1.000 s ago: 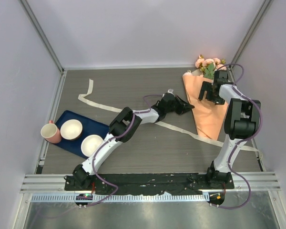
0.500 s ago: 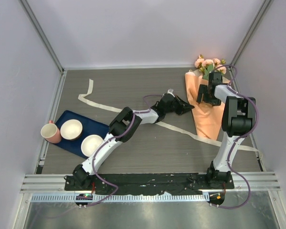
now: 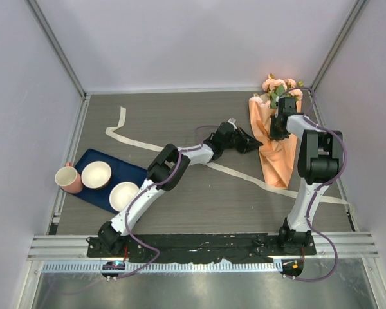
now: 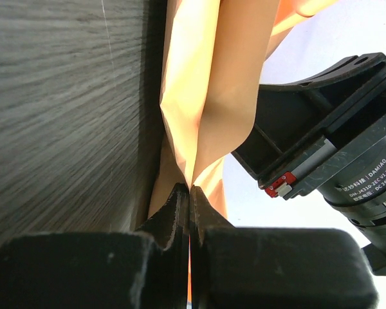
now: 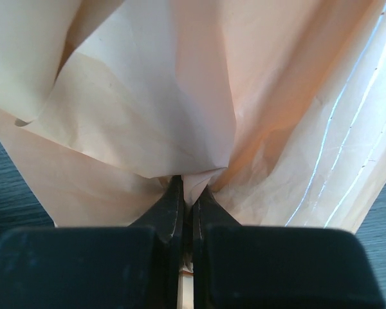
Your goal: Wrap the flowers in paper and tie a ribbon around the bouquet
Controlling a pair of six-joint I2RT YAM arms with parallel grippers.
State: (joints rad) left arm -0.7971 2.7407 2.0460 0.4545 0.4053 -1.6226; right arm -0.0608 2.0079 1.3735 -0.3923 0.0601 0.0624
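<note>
The bouquet lies at the back right of the table: pink flowers (image 3: 280, 85) with green leaves poke out of a cone of orange paper (image 3: 276, 161). My left gripper (image 3: 256, 145) is shut on the paper's left edge (image 4: 199, 122), a thin fold pinched between its jaws. From the right, my right gripper (image 3: 275, 133) is shut on a fold of the paper (image 5: 148, 116) near the cone's upper middle. A cream-white ribbon (image 3: 241, 174) runs across the table from the back left, under the left arm, to the front right.
A dark blue tray (image 3: 132, 172) at the front left holds two white bowls (image 3: 96, 174), with a pink cup (image 3: 69, 179) beside it. Grey walls with metal posts close in the table; the right wall is close to the bouquet.
The right gripper, open a second ago, moved left onto the cone and shut on a paper fold. The cone looks narrower and more bunched. The left gripper kept its grip.
</note>
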